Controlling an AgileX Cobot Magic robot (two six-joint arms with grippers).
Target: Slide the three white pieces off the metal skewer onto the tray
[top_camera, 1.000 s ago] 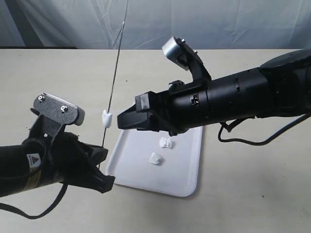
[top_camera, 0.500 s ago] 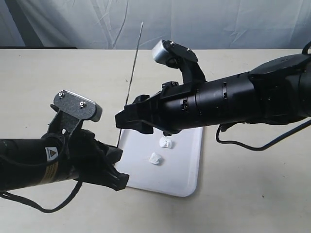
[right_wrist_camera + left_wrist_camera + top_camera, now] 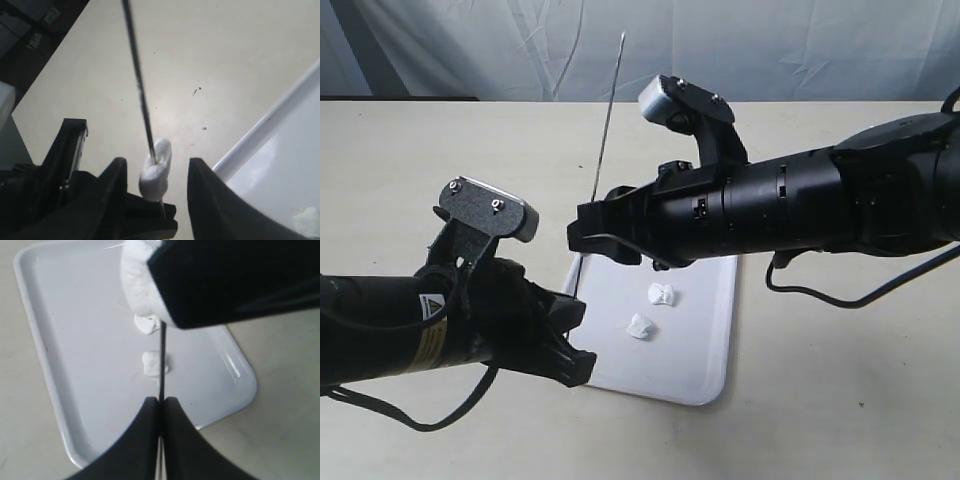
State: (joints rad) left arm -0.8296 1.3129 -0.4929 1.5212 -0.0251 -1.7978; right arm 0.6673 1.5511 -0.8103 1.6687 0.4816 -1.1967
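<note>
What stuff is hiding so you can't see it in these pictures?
- Exterior view: the white piece on the metal skewer is hidden behind the right tool, and the left tool hides the skewer's lower part.
- Left wrist view: the right tool's black body covers the skewer's upper part and much of that piece.
- Right wrist view: the picture's edge cuts off most of the tray.

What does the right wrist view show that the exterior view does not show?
Only the right wrist view: the last white piece on the metal skewer, inside the open right gripper. Only the exterior view: both loose pieces on the tray, and the skewer's free tip. Both: skewer and tray.
</note>
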